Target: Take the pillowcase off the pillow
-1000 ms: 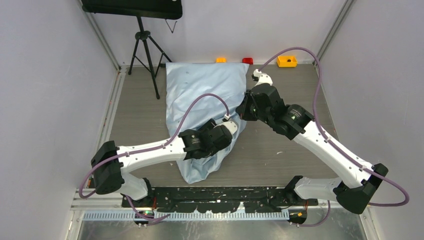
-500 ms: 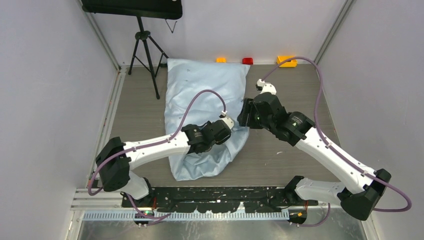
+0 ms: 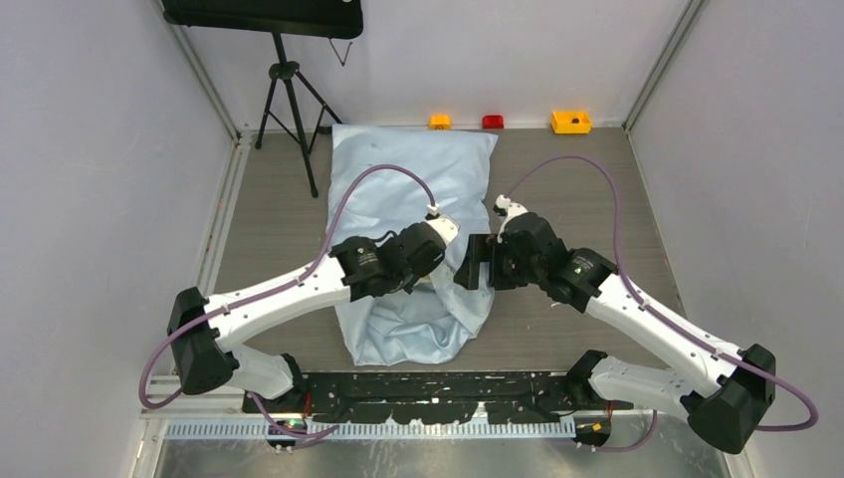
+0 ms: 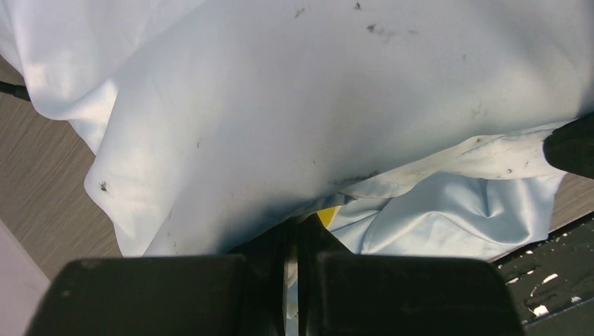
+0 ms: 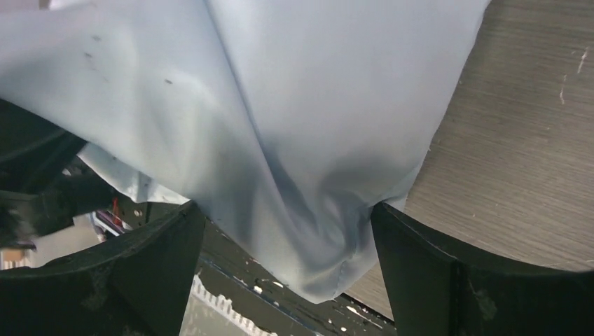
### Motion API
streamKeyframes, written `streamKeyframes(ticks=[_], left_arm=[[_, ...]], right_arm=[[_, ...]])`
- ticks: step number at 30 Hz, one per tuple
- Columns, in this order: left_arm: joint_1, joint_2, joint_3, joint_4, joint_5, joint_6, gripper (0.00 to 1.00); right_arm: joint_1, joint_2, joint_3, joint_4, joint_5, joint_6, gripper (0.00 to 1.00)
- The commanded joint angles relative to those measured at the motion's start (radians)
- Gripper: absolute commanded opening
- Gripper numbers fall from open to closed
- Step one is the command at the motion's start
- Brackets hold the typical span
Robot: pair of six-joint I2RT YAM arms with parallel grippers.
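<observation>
The light-blue pillowcase [image 3: 413,169] lies lengthwise down the middle of the table, puffed at the far end and bunched and wrinkled at the near end [image 3: 418,324]. The pillow is almost wholly hidden inside it. Only a sliver of its yellow band [image 4: 326,215] peeks out beside my left fingertips. My left gripper [image 3: 445,261] [image 4: 298,224] is shut, with a fold of pillowcase fabric draped over its tips and a pale strip pinched between them. My right gripper [image 3: 476,272] [image 5: 286,210] stands wide open at the cloth's right edge. Loose fabric [image 5: 308,175] hangs between its fingers, which do not press on it.
A black tripod [image 3: 289,100] stands at the back left. Small orange [image 3: 439,121], red [image 3: 493,121] and yellow [image 3: 570,121] items line the back wall. A black rail [image 3: 428,388] runs along the near table edge. Bare wood [image 5: 532,140] lies right of the cloth.
My left gripper shut on the fabric and rose a little. My right gripper opened, let go of the cloth and came nearer and lower. The near end of the pillowcase spread out wider.
</observation>
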Motion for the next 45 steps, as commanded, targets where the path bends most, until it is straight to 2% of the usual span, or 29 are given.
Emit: streamKeyframes(ticks=[1,2,5,6,7,13,16,20,22,26,31,35,40,45], left_arm=[[0.001,-0.042,0.087,-0.035,0.037,-0.025,0.0],[0.002,-0.045,0.094,-0.039,0.041,-0.027,0.0],[0.0,-0.059,0.099,-0.049,0.059,-0.029,0.0],[0.001,-0.064,0.097,-0.054,0.063,-0.029,0.0],[0.002,-0.066,0.094,-0.061,0.064,-0.029,0.0],[0.001,-0.058,0.066,-0.144,0.084,-0.056,0.0],[-0.001,-0.081,0.049,-0.179,0.139,-0.066,0.0],[-0.002,-0.148,0.007,-0.168,0.249,-0.081,0.0],[-0.001,-0.2,-0.034,-0.109,0.33,-0.083,0.0],[-0.001,-0.308,-0.095,0.026,0.497,-0.105,0.0],[0.001,-0.371,-0.125,0.141,0.607,-0.115,0.0],[0.005,-0.362,-0.118,0.146,0.579,-0.122,0.0],[0.01,-0.327,-0.119,0.142,0.499,-0.127,0.0],[0.016,-0.317,-0.124,0.172,0.457,-0.139,0.0]], right_arm=[[0.002,-0.034,-0.037,0.059,-0.037,-0.041,0.9],[0.003,-0.034,-0.038,0.048,-0.001,-0.046,0.81],[0.002,-0.045,-0.021,0.023,0.128,-0.048,0.17],[0.002,-0.054,-0.009,0.013,0.199,-0.044,0.04],[0.002,-0.065,0.0,0.009,0.25,-0.044,0.01],[0.001,-0.025,0.114,-0.027,0.5,-0.096,0.0],[-0.038,0.048,0.169,-0.024,0.553,-0.115,0.0],[-0.184,0.153,0.237,0.013,0.344,-0.109,0.0],[-0.246,0.211,0.251,0.037,0.256,-0.087,0.0],[-0.316,0.352,0.267,0.084,0.189,-0.062,0.0],[-0.383,0.537,0.299,0.111,0.139,-0.043,0.02],[-0.384,0.563,0.288,0.097,0.108,-0.057,0.15],[-0.383,0.37,0.181,0.122,0.073,-0.092,0.43],[-0.384,0.173,0.181,-0.02,0.115,-0.134,0.59]])
